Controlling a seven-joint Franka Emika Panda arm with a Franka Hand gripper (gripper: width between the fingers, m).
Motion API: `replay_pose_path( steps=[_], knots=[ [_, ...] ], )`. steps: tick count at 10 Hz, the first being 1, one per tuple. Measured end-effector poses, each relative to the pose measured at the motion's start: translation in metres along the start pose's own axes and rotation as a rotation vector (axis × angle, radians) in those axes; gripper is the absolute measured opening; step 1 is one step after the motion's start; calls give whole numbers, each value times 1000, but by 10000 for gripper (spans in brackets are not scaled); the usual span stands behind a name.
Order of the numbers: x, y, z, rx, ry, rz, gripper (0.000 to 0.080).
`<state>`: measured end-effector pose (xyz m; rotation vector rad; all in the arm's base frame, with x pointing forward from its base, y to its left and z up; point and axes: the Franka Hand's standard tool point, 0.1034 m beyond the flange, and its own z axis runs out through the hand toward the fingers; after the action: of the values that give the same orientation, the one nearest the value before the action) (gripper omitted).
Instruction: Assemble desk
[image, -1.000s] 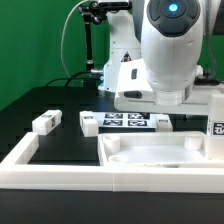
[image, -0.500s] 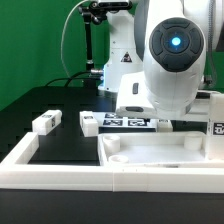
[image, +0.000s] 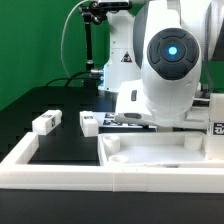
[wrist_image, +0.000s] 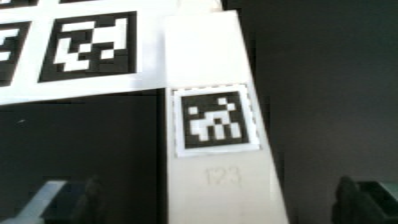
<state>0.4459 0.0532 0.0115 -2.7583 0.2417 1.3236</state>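
Note:
In the wrist view a long white desk leg (wrist_image: 214, 110) with a black-and-white tag lies on the black surface. My gripper (wrist_image: 214, 205) is open above it, with a dark fingertip (wrist_image: 63, 200) on each side and clear of the leg. In the exterior view the arm's body hides the gripper and this leg. The white desk tabletop panel (image: 160, 150) lies at the front, on the exterior view's right. Two more small white legs (image: 44, 122) (image: 90, 123) lie to the exterior view's left.
The marker board (wrist_image: 71, 45) lies flat right beside the leg under my gripper. A long white rim (image: 60, 170) frames the black surface at the front. Another tagged white piece (image: 217, 128) shows at the exterior view's right edge.
The arm has moved down slightly. It now covers part of the marker board and the leg that showed beside it earlier.

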Motion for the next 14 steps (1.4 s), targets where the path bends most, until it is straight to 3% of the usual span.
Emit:
replay_pose_path(
  steps=[3, 7, 9, 11, 12, 14],
  knots=[
    [0, 1, 0, 1, 1, 1, 284],
    [-1, 4, -6, 7, 3, 1, 285],
    [-27, 12, -48, 18, -30, -7, 285],
    [-38, 16, -84, 33, -19, -15, 285],
    [-36, 17, -94, 38, 0, -17, 286],
    [-30, 15, -90, 39, 40, -17, 287]
  ],
)
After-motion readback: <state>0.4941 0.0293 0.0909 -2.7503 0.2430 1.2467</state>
